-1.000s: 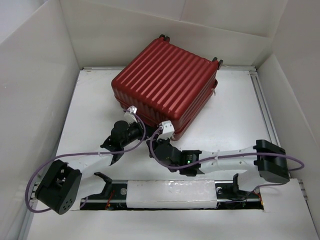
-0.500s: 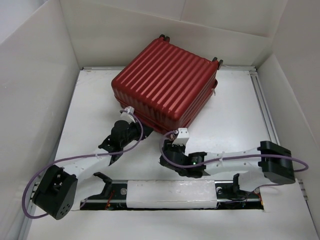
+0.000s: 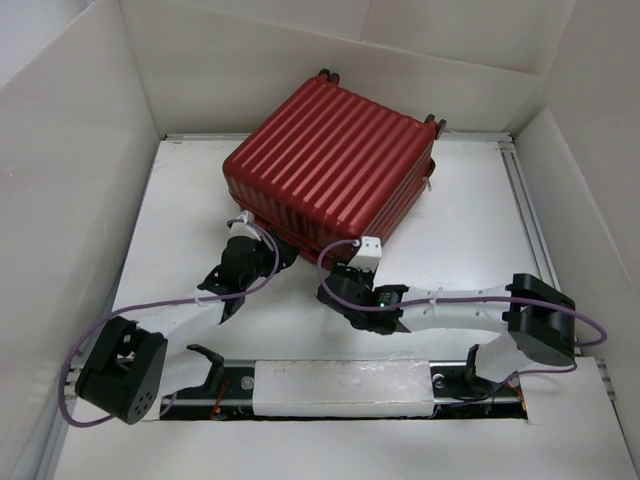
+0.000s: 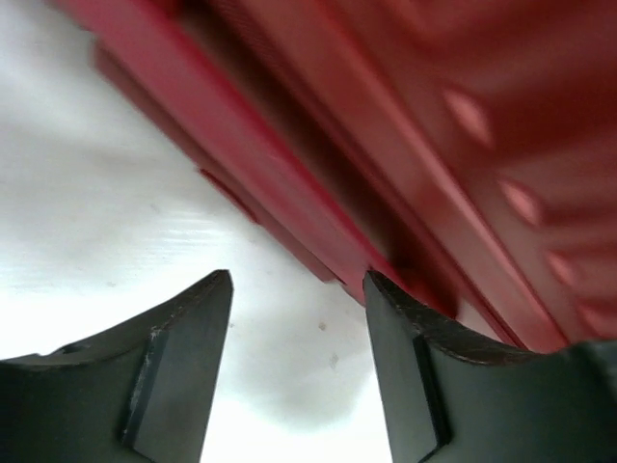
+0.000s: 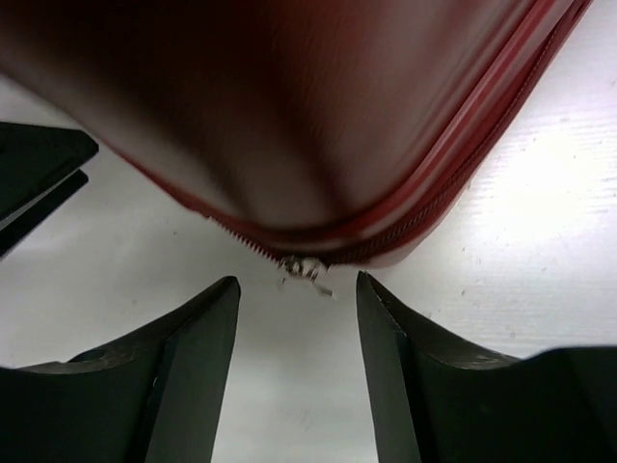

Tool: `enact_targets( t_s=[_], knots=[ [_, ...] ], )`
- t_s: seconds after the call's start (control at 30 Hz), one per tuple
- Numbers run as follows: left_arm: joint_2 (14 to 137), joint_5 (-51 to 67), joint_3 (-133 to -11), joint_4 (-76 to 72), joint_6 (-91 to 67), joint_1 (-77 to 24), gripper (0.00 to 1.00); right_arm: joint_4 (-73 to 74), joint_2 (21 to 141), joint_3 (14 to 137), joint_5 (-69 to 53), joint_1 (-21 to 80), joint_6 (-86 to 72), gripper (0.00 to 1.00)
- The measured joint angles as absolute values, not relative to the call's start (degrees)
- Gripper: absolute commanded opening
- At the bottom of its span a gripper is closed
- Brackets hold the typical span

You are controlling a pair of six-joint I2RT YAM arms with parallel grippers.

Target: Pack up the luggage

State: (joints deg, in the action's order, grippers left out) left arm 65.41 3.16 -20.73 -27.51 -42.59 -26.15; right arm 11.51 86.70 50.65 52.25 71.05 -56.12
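Observation:
The luggage (image 3: 335, 170) is a dark red ribbed suitcase, lying flat and closed at the back middle of the white table (image 3: 180, 230). My left gripper (image 3: 278, 256) sits low at its near-left edge, open, with only bare table between the fingers (image 4: 299, 285); the red shell (image 4: 405, 125) runs just beyond the tips. My right gripper (image 3: 338, 272) is at the near corner, open and empty (image 5: 297, 285). A small metal zipper pull (image 5: 307, 269) hangs at the suitcase's seam (image 5: 318, 116), just ahead of the right fingertips and apart from them.
White walls (image 3: 70, 150) enclose the table on three sides. A metal rail (image 3: 530, 220) runs along the right edge. The arms' base bar with white wrapping (image 3: 345, 388) lies at the near edge. Purple cables (image 3: 130, 318) loop beside both arms.
Both grippers have opened from shut. The right one moved right along the suitcase's near edge and now sits at its near corner. The left one shifted slightly left.

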Motion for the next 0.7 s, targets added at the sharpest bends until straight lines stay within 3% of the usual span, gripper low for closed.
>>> enact_targets(
  t_s=[0.3, 0.37, 0.43, 0.5, 0.57, 0.7],
  knots=[
    [73.4, 5.9, -21.1, -32.0, -45.1, -22.0, 0.36, 9.3, 86.9, 50.8, 52.7, 70.1, -53.2, 0.47],
    [74.3, 6.1, -21.1, -33.0, -45.4, -22.0, 0.35, 9.1, 87.3, 51.0, 52.8, 70.1, -52.7, 0.39],
    [75.0, 6.4, -21.1, -33.8, -45.7, -22.0, 0.35, 8.5, 87.9, 51.2, 52.9, 70.0, -52.5, 0.36],
    [75.2, 6.5, -21.1, -34.2, -45.8, -22.0, 0.35, 8.4, 88.3, 51.3, 53.1, 69.9, -52.4, 0.27],
    [75.2, 6.5, -21.1, -34.4, -45.8, -22.0, 0.44, 8.7, 88.4, 51.3, 53.4, 69.8, -52.2, 0.17],
    [73.6, 5.7, -19.6, -34.6, -45.9, -21.7, 0.49, 8.5, 88.4, 51.3, 53.5, 69.8, -52.5, 0.04]
  ],
)
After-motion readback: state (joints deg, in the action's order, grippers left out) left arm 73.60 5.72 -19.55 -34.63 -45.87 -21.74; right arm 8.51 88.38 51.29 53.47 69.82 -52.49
